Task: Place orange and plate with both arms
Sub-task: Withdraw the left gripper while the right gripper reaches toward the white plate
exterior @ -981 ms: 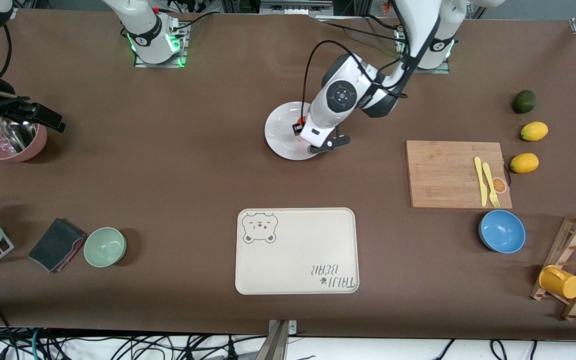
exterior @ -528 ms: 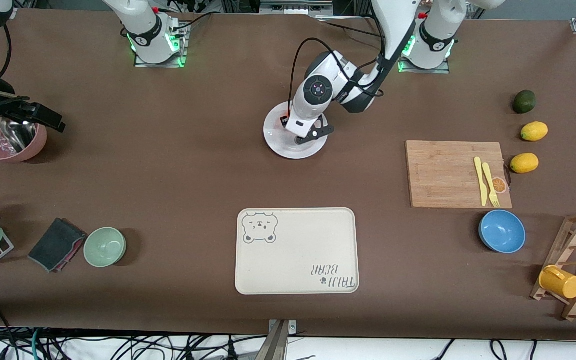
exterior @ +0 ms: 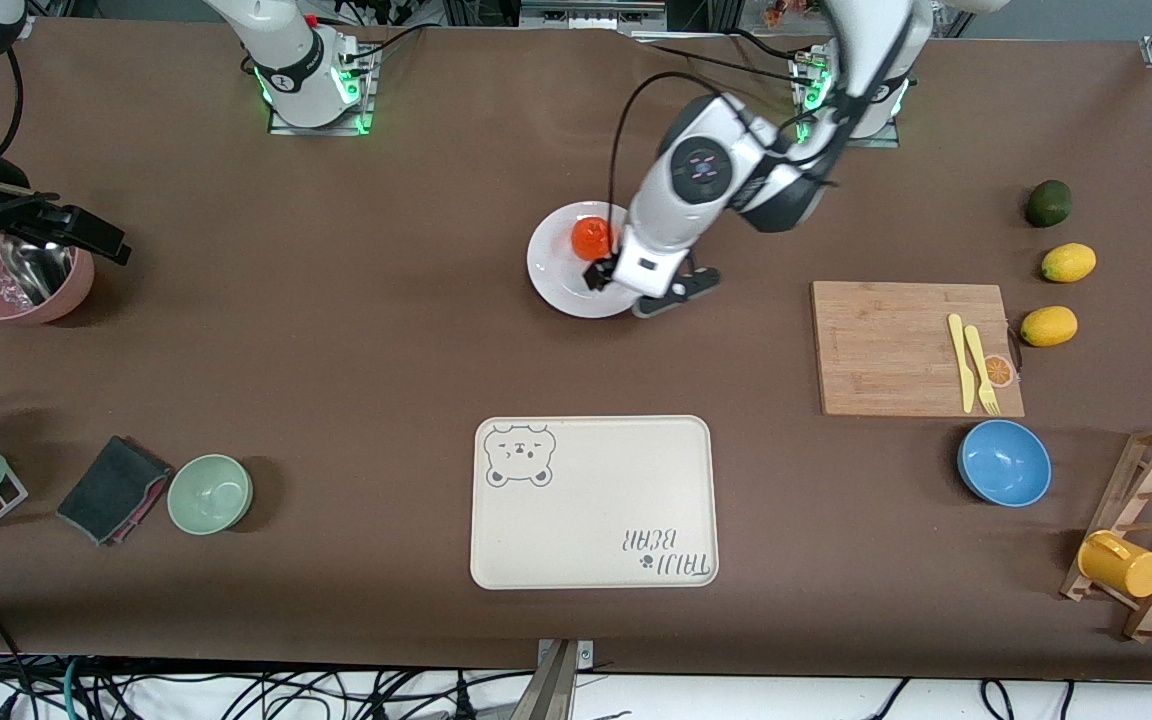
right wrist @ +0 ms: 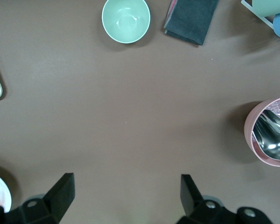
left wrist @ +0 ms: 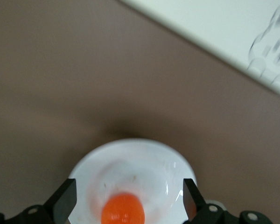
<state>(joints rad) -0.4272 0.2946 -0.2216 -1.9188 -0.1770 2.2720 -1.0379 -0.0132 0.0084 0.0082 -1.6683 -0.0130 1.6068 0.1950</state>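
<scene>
On plate (exterior: pixel 558 283): orange (exterior: pixel 591 238); left gripper (left wrist: pixel 129 199) above, fingers (left wrist: pixel 65 200) apart.

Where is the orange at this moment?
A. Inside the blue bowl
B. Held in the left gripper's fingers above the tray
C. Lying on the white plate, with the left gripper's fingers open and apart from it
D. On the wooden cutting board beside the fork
C: the orange lies on the plate, and the left wrist view shows the left gripper open, its fingers clear of the fruit.
</scene>
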